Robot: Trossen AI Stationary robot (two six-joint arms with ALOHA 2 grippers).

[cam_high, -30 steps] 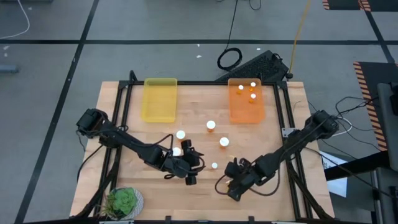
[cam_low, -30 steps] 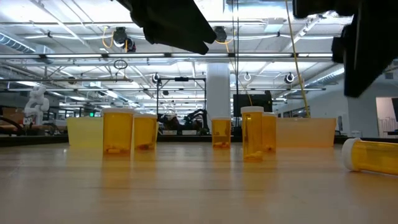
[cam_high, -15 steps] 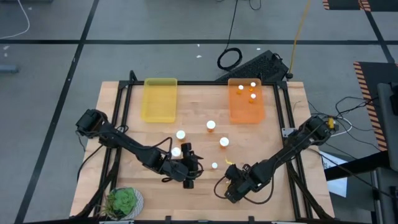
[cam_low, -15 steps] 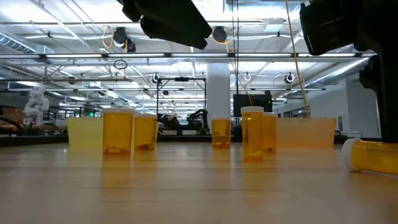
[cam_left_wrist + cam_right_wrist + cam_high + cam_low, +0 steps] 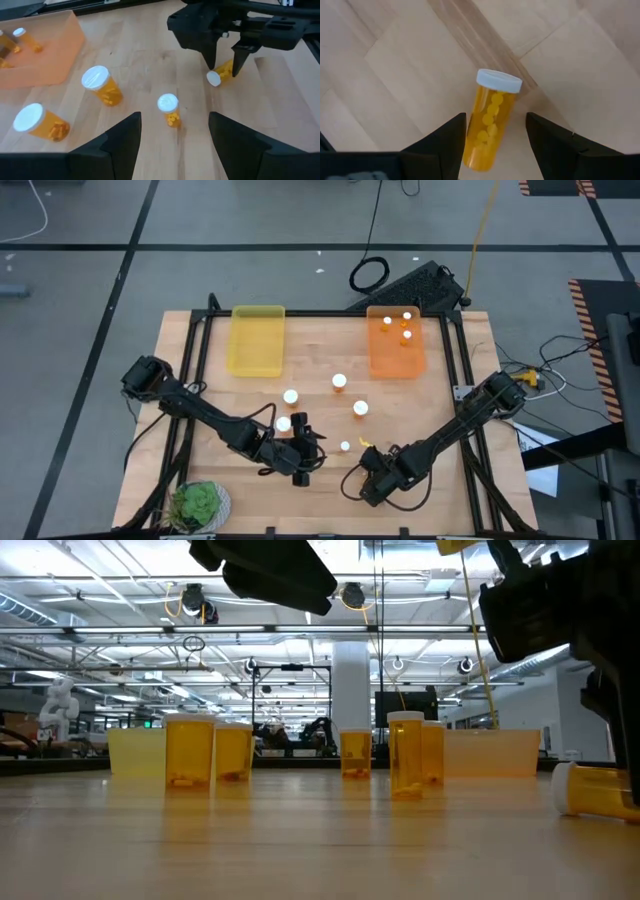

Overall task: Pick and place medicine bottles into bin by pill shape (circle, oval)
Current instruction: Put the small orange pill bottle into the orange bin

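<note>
Right gripper (image 5: 495, 145): fingers spread apart, now straddling a tipped-over translucent orange pill bottle with a white cap (image 5: 491, 120), lower over it than a second ago.
Bottle: lying on the bare wooden table (image 5: 450, 395) near the front edge, holding round yellow pills.
Hidden: no part of the bottle in the right wrist view.
Left gripper (image 5: 172, 135): fingers apart, hovering high beside an upright white-capped bottle (image 5: 169, 110), barely moved.
Bins: translucent orange tray (image 5: 396, 340) is holding three bottles; translucent yellow tray (image 5: 257, 340) is sitting alongside.

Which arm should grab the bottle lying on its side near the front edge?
Right. The right gripper is open, fingers either side of the lying bottle, directly above it. The left gripper is also open but sits off to the side, facing the upright bottles instead.
</note>
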